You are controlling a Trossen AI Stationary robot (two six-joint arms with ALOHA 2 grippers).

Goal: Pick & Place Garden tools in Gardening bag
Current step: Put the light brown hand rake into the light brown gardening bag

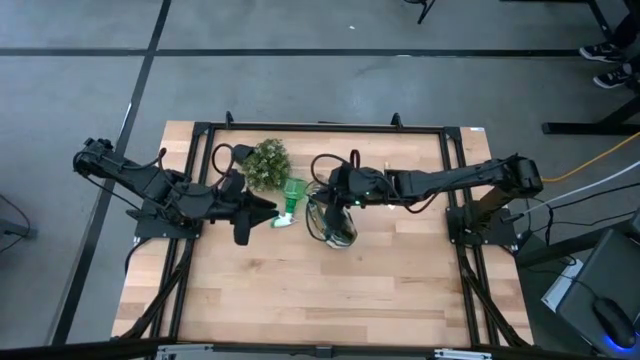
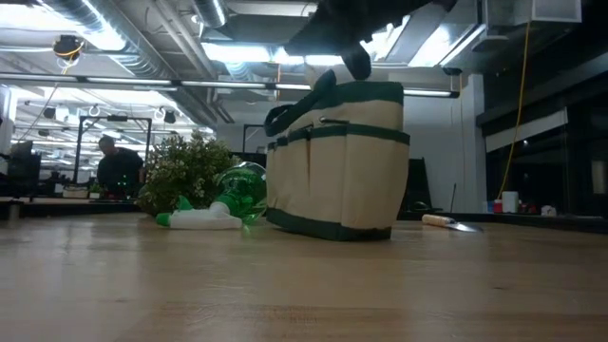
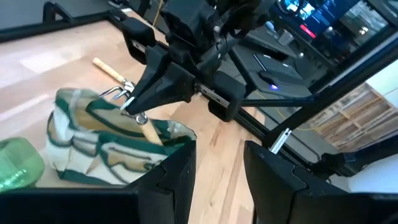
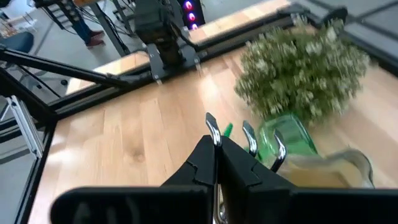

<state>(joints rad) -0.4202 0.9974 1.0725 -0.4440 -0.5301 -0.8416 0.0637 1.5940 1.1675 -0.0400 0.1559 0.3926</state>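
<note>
The beige gardening bag (image 1: 338,226) with green trim stands upright at the table's middle and also shows in the low view (image 2: 337,157). My right gripper (image 1: 337,198) hangs over its opening, shut on a wooden-handled tool with metal tines (image 3: 134,112). My left gripper (image 3: 219,180) is open and empty, left of the bag near the green-and-white plastic piece (image 1: 288,205), which lies on the table. Another wooden-handled tool (image 3: 109,68) lies on the table beyond the bag. The pruning shears do not show. My right gripper pinches the tool's metal neck (image 3: 127,99) between its two fingers, just behind the tines (image 4: 249,132), which stick out past the fingertips. The fingers slant down from the table's right. The tool is lifted, and its wooden handle (image 3: 151,132) slants down into the bag's opening.
A bushy green plant (image 1: 267,163) stands behind the green piece, close to both grippers. The table's near half is bare wood (image 1: 320,290). A black frame (image 1: 320,127) runs round the table's edges. A person (image 2: 119,166) shows far off in the room.
</note>
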